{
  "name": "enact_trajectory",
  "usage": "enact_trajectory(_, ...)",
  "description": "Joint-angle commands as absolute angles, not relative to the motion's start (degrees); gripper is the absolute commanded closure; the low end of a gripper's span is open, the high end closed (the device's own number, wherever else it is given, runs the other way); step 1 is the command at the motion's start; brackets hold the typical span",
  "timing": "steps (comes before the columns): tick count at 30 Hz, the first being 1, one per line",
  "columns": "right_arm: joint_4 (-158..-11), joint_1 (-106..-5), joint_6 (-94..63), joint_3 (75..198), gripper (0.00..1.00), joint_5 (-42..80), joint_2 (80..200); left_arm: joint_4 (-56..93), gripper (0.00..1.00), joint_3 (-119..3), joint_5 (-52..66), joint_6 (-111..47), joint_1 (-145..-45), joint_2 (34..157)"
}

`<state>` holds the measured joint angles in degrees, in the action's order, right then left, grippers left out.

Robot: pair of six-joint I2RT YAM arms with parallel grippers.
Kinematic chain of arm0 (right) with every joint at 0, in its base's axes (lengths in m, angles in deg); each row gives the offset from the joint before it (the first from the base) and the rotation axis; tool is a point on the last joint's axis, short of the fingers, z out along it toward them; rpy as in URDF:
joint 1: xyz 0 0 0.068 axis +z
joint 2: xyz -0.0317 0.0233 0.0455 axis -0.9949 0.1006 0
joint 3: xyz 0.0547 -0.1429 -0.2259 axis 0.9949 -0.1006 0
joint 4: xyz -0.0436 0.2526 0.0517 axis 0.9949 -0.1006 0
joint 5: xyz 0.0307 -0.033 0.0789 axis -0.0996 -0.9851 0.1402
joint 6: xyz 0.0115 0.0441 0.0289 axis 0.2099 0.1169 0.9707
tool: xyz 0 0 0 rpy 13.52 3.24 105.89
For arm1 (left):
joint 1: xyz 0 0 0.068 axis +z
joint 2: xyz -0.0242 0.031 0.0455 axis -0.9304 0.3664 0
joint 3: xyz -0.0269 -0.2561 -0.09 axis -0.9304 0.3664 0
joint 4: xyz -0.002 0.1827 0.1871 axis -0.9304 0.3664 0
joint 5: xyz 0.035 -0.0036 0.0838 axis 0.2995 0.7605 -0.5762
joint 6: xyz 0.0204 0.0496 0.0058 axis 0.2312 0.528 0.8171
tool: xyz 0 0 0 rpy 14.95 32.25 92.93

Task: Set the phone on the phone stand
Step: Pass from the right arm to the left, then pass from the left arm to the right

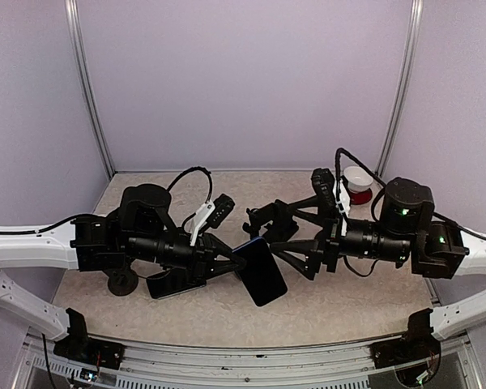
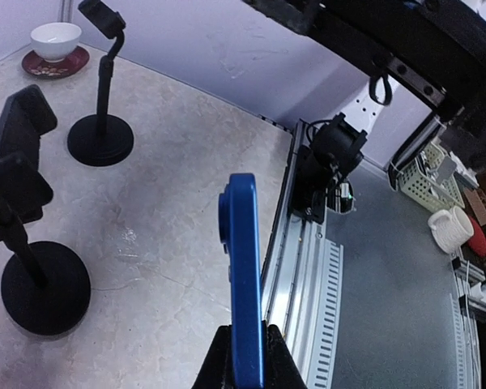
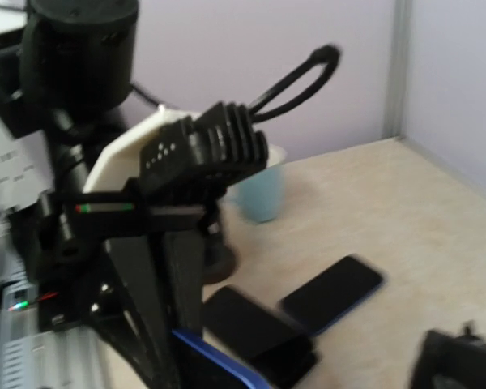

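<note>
My left gripper is shut on the left edge of a blue-edged phone and holds it above the table; in the left wrist view the gripper pinches the phone edge-on. A black phone stand with a clamp head stands just behind the phone, and a second stand stands farther back. The near stand sits between both arms. My right gripper is spread open and empty beside that stand, facing the held phone.
Two dark phones lie flat on the table under the left arm, one also in the top view. A light blue cup stands behind them. A white bowl on a red saucer sits at the back right.
</note>
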<state>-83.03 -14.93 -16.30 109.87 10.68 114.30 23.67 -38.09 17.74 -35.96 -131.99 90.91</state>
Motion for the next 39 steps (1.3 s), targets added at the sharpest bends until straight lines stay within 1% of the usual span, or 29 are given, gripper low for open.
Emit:
enact_trajectory(1, -85.27, -17.88, -11.81, 110.92, 0.02, 24.87, 114.89, 23.99, 1.00, -41.32, 22.77, -31.22, -133.48, 87.95)
enact_trajectory(5, -85.39, -19.10, -10.47, 111.63, 0.10, 33.04, 118.29, 23.49, 1.00, -41.34, 25.08, -30.48, -134.18, 87.31)
enact_trajectory(11, -85.41, -19.11, -9.55, 113.46, 0.17, 37.83, 123.16, 23.73, 1.00, -41.61, 25.82, -29.69, -134.94, 87.52)
enact_trajectory(14, -85.17, -19.10, -9.45, 113.98, 0.23, 40.71, 124.74, 24.24, 1.00, -41.70, 26.07, -29.48, -135.20, 87.97)
enact_trajectory(17, -85.15, -19.19, -9.74, 114.17, 0.39, 43.29, 125.98, 24.39, 1.00, -41.58, 26.52, -29.28, -135.30, 88.23)
enact_trajectory(19, -85.13, -19.19, -9.69, 114.06, 0.54, 44.49, 126.34, 24.30, 1.00, -41.47, 26.65, -29.12, -135.30, 88.23)
enact_trajectory(23, -84.72, -19.27, -9.69, 113.70, 0.80, 46.00, 126.50, 24.47, 1.00, -41.69, 27.26, -28.84, -135.29, 88.46)
enact_trajectory(25, -84.38, -19.32, -9.61, 113.44, 0.96, 46.25, 126.41, 24.78, 1.00, -41.93, 27.41, -28.62, -135.25, 88.63)
enact_trajectory(26, -84.17, -19.40, -9.60, 113.28, 1.00, 46.26, 126.33, 24.96, 1.00, -42.04, 27.35, -28.53, -135.24, 88.73)
enact_trajectory(31, -83.77, -19.88, -9.58, 113.29, 1.00, 46.76, 126.53, 25.04, 1.00, -42.22, 26.77, -28.50, -135.30, 88.83)
enact_trajectory(36, -82.78, -20.52, -9.69, 113.20, 1.00, 43.86, 124.99, 22.97, 0.49, -41.00, 24.22, -28.72, -135.30, 87.07)
enact_trajectory(38, -81.73, -20.90, -9.41, 112.73, 1.00, 41.90, 123.61, 21.44, 0.36, -39.97, 23.53, -29.00, -135.30, 85.77)
enact_trajectory(39, -81.12, -21.14, -9.24, 112.40, 1.00, 40.50, 122.80, 20.45, 0.27, -39.46, 23.19, -29.14, -135.30, 85.15)
